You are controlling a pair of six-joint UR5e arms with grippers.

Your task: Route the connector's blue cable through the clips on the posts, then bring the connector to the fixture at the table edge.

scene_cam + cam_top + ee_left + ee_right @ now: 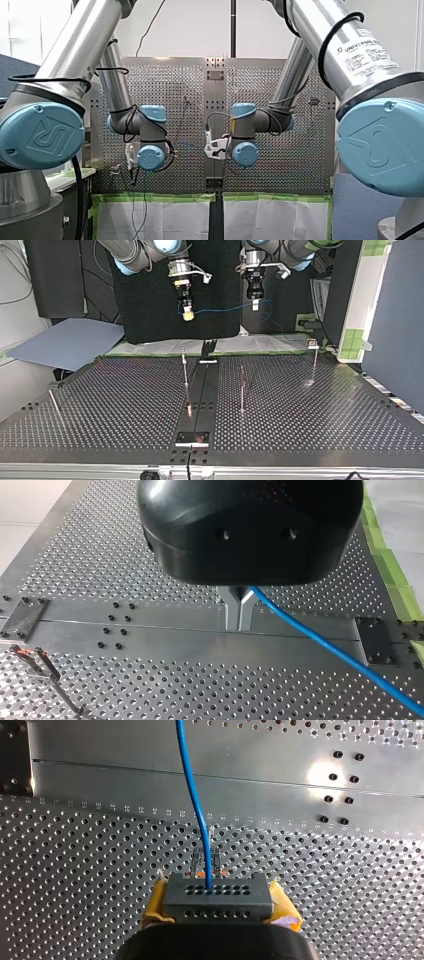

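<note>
The grey connector point(218, 892) sits between the yellow pads point(156, 902) of my right gripper point(220, 909), which is shut on it. Its blue cable point(192, 795) leads away over the perforated table. In the top view my right gripper point(187, 315) and my left gripper point(255, 304) hang above the table's far edge, with the cable point(225, 308) strung between them. My left gripper point(239, 611) has its metal fingers shut on the cable point(320, 640). Thin posts point(185, 367) point(242, 390) point(315, 360) stand on the table. A clip point(205, 862) stands well beyond the connector.
A black plate point(192, 438) sits on the centre rail at the table's near edge, and a black fixture point(208, 347) at the far edge. Another clip post point(35, 657) stands beside my left gripper. A blue-grey sheet point(67, 342) lies off the table at the top view's left.
</note>
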